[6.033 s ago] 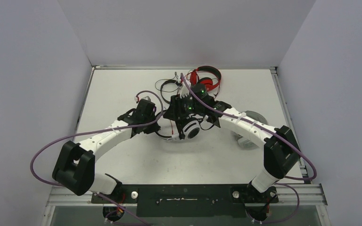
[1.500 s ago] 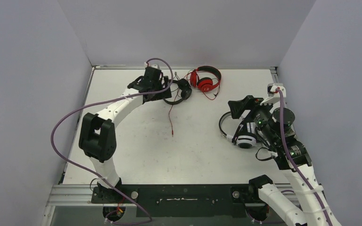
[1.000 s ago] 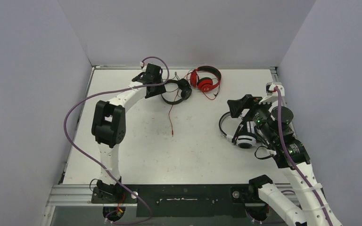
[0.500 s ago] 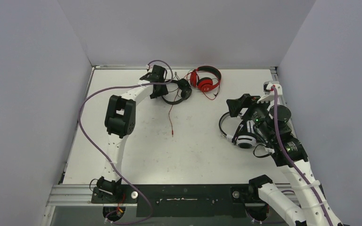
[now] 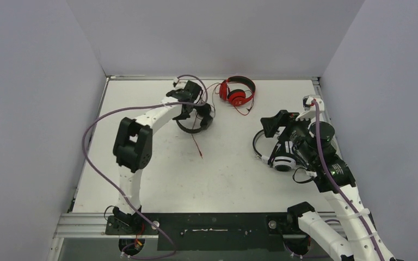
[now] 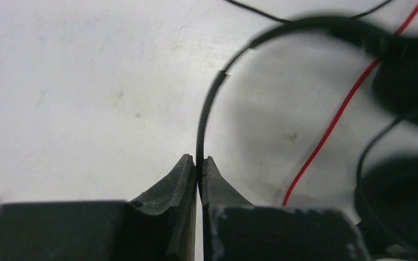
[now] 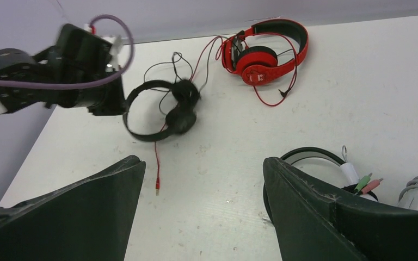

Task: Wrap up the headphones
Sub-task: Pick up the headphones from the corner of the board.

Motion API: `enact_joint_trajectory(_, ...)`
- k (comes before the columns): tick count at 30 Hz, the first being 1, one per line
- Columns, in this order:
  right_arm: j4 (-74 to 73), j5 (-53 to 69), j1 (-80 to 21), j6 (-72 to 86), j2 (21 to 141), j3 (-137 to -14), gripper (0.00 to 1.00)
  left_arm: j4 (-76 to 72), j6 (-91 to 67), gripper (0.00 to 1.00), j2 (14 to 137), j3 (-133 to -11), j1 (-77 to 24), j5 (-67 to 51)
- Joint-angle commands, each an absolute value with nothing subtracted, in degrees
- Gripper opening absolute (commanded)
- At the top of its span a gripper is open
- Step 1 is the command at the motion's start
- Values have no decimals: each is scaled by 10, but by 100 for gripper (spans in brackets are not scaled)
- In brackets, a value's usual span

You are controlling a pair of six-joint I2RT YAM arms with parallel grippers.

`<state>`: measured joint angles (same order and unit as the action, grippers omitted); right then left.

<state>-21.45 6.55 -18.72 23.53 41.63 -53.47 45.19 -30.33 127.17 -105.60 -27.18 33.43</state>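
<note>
Tightly, left hand [image 6: 198,167] pinching black headphones [image 6: 201,122]

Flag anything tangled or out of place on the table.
A red cable crosses the black headphones, passing inside their headband loop, so the two look entangled. The left gripper is shut on that headband, so moving it may drag the red cable along.

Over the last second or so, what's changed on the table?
The left gripper, now pinching the headband of the black headphones, dragged them toward the robot's side of the table. The red headphones, the white-and-black headphones and the open right gripper stayed put.
</note>
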Motion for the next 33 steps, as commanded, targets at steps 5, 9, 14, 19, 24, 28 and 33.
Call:
enact_joint_trajectory(5, -210, 134, -185, 284, 424, -500, 82, 409, -261, 0, 871, -841, -277, 335)
enact_joint_trajectory(9, -158, 216, -196, 310, 463, -468, 82, 426, -239, 0, 741, -766, -274, 303)
enact_joint_trajectory(14, -124, 174, -307, 292, 512, -465, 82, 419, -211, 0, 598, -691, -273, 229)
enact_joint_trajectory(19, -94, 96, -427, 253, 550, -470, 82, 457, -197, 0, 520, -687, -272, 227)
enact_joint_trajectory(24, 2, 82, -497, 219, 553, -434, 82, 511, -184, 0, 497, -738, -271, 207)
enact_joint_trajectory(28, 105, 144, -520, 176, 547, -390, 82, 562, -188, 0, 486, -794, -272, 167)
enact_joint_trajectory(33, 148, 188, -533, 160, 544, -407, 83, 567, -216, 0, 452, -771, -272, 86)
